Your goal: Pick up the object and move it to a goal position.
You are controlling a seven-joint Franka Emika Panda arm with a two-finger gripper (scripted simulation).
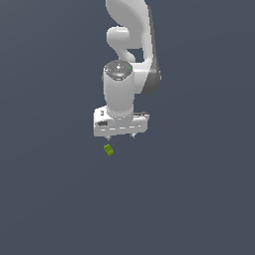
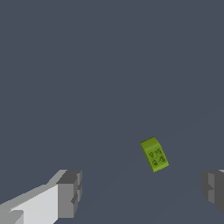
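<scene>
The object [image 1: 108, 150] is a tiny lime-green blocky piece with darker green studs, lying on the dark grey floor. In the exterior view it sits just below my white gripper [image 1: 121, 136], slightly toward that view's left. My gripper is open and empty, its short fingertips [image 1: 109, 137] pointing down with a gap above the piece. In the wrist view the object [image 2: 154, 154] lies between and beyond the two grey fingers [image 2: 70, 194], nearer the other finger [image 2: 213, 189]. Nothing is between the jaws.
The white arm [image 1: 127, 55] rises behind the gripper toward the top of the exterior view. The flat dark grey floor [image 1: 50, 199] spreads all around.
</scene>
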